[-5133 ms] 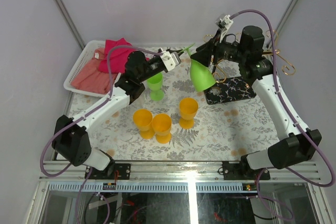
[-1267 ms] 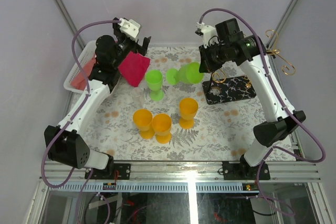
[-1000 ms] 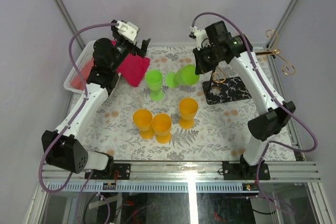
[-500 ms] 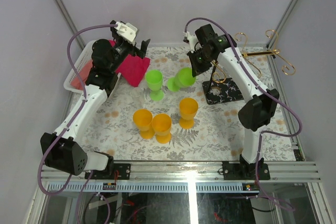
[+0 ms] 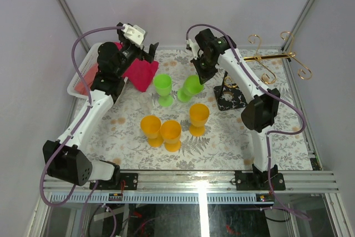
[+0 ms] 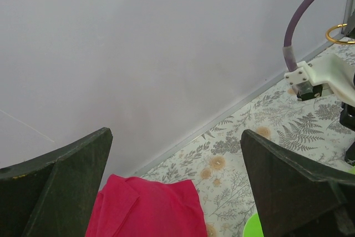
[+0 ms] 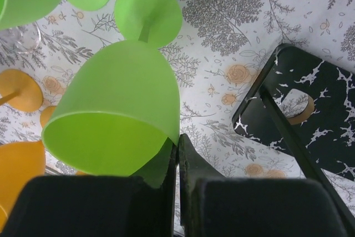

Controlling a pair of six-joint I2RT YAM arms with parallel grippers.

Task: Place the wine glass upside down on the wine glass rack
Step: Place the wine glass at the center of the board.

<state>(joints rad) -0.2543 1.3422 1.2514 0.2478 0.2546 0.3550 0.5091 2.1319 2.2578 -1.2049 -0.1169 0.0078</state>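
The green wine glass (image 5: 190, 86) hangs tilted in the right claw (image 5: 198, 76), above the fern-patterned table (image 5: 233, 134), just beside a second green goblet (image 5: 162, 88) that stands upright to its left. From the right wrist the glass (image 7: 119, 104) shows its open mouth toward the camera and its round foot pointing away toward the table, and the right claw (image 7: 177, 140) is pinched narrow on the rim wall, one finger inside the bowl and one outside. The wine glass rack (image 5: 230, 101) stands to the right of the glass and apart from it, its black white-veined base (image 7: 316, 109) flat on the table and its curled gold arms spreading toward the far right corner; no glass hangs on it. Nearer the arm bases stand three orange goblets (image 5: 171, 133), two close together and one to their right. On the far left side the left claw (image 5: 148, 50) is raised with its fingers (image 6: 61, 187) spread wide, gripping nothing, and a red cloth (image 6: 147, 206) shows below it. Beyond that a white basket (image 5: 74, 86) holds a pinkish cloth.
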